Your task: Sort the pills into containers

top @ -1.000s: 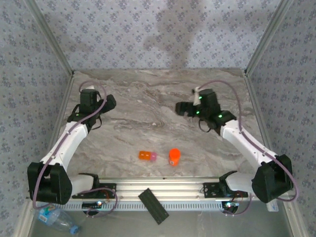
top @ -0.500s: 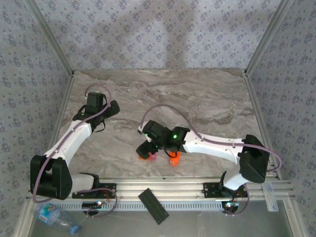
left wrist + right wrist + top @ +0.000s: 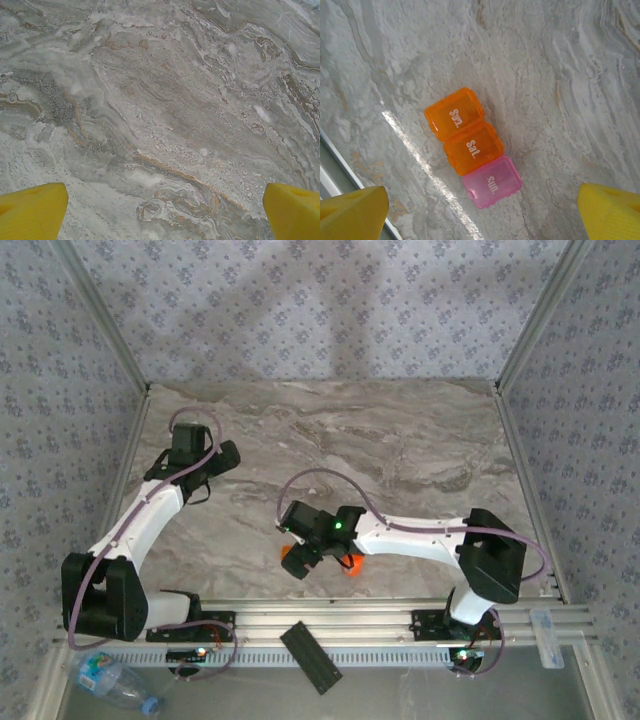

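Observation:
The containers lie near the table's front edge. One is a strip of three snap-lid compartments point(image 3: 472, 148), two orange and one pale pink point(image 3: 492, 181), lids shut and marked "Sun.", "Sat.", "Sun.". My right gripper point(image 3: 482, 215) hovers above it, open, its yellow fingertips point(image 3: 352, 215) wide apart and touching nothing. From above, the right gripper point(image 3: 303, 558) covers most of the strip point(image 3: 287, 552). The orange pill bottle point(image 3: 351, 564) stands just right of it, partly under the arm. The pills are hidden. My left gripper point(image 3: 222, 458) stands open over bare marble at the back left, fingertips point(image 3: 32, 210) wide.
A black flat bar point(image 3: 311, 657) lies across the aluminium rail point(image 3: 390, 620) in front of the table. A plastic water bottle point(image 3: 110, 680) lies at the bottom left. Patterned walls close in the table's back and sides. The rail's edge point(image 3: 327, 170) shows beside the strip.
My right arm has swung from the back right down to the front centre and now hangs over the compartment strip. The left arm has barely shifted.

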Tool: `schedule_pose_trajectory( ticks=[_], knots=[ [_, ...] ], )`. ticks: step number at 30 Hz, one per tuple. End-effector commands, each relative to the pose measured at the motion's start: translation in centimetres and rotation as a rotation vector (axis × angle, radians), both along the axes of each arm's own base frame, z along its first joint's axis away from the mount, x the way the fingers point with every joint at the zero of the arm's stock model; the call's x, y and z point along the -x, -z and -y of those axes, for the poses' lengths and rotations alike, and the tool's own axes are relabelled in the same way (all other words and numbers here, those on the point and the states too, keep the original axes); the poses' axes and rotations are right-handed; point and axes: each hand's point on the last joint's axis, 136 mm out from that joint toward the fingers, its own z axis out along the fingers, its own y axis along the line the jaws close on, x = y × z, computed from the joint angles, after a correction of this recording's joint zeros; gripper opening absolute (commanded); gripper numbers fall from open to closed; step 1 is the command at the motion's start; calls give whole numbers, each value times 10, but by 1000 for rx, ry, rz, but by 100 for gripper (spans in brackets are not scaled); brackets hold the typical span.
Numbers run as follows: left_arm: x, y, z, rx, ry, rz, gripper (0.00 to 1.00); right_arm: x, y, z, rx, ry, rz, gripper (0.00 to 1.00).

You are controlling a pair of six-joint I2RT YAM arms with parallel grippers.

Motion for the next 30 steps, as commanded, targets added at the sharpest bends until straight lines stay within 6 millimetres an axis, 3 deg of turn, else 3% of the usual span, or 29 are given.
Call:
schedule_pose_trajectory(
  ticks=[1,17,30],
  knots=[
    [2,-18,4,39,20,25,100,-3,1,2,39,-31,16,99],
    [12,-33,21,182,51,39,100,-12,6,10,85,-40,22,99],
    [13,-21,26,239,55,10,100,-11,15,25,167,-85,2,100]
  ],
)
